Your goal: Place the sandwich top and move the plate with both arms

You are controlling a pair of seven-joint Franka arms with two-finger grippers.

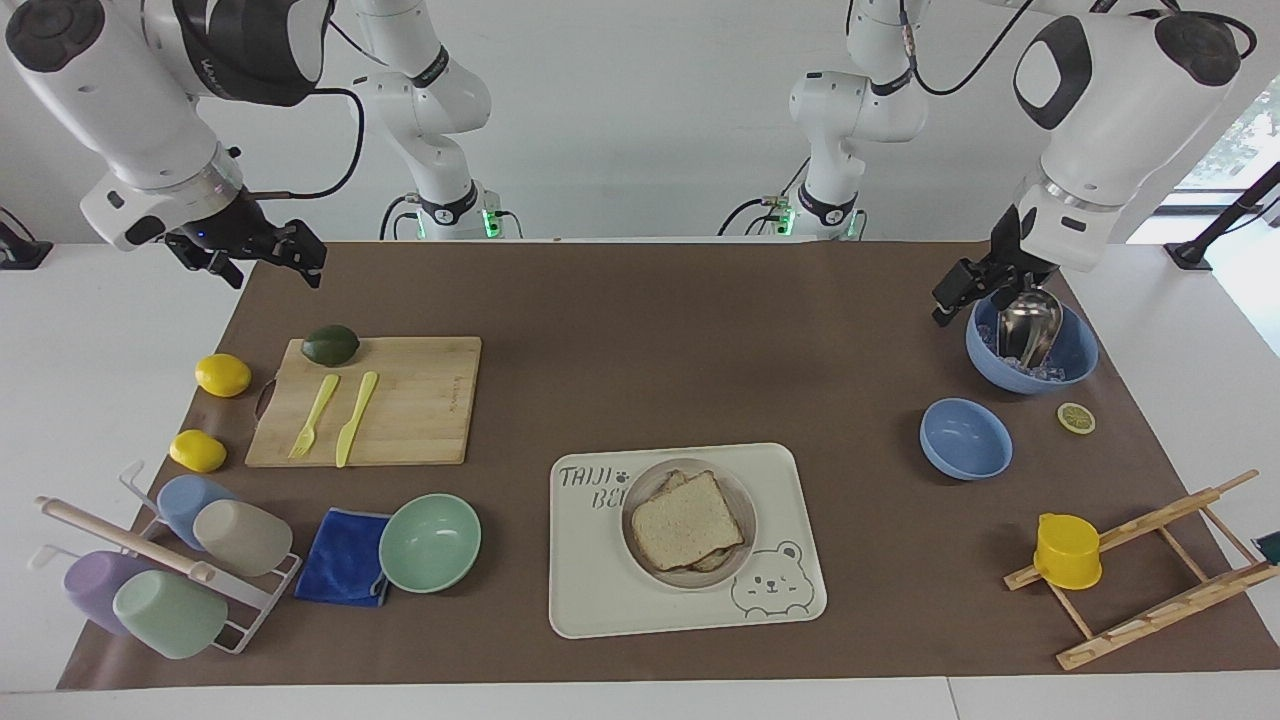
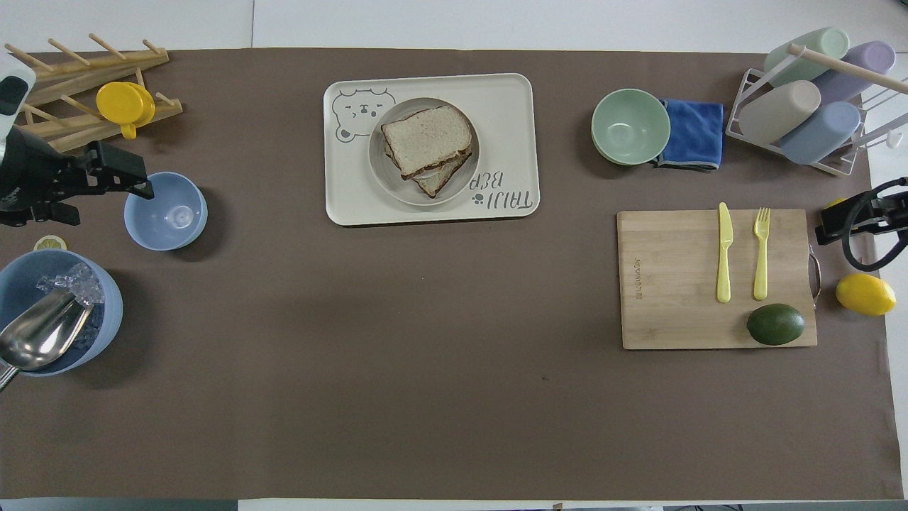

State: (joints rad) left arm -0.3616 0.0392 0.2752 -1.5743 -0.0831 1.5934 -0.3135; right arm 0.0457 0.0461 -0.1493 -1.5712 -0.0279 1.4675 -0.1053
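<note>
Facing view, from my remote station: the sandwich top [image 1: 687,526] lies flat on a lower slice, both on the plate [image 1: 742,520], which sits on the cream bear tray [image 1: 600,600] mid-table. The slice is roughly square, so I read no clear long axis; its corners point to about 1, 4, 7 and 10 o'clock in this view, and it sits skewed against the lower slice, whose corners poke out at 11 and 5 o'clock.

Neither gripper touches it. The left gripper [image 1: 958,290] is up in the air over the rim of the blue ice bowl [image 1: 1075,360] with the metal scoop [image 1: 1028,322], at about 2 o'clock from the plate and well apart from it. Its fingers look spread, holding nothing. The right gripper [image 1: 268,258] hangs over the mat's corner at the right arm's end, about 10 o'clock from the plate, above the cutting board [image 1: 420,400]. I see its fingers apart and empty too.

Overhead view: same stack, the sandwich top [image 2: 427,137] covers most of the plate [image 2: 383,177]. The left gripper [image 2: 106,177] shows just beside the small blue bowl [image 2: 167,211]. Only a bit of the right gripper [image 2: 848,220] shows at the frame edge, near the lemon [image 2: 865,294].
</note>
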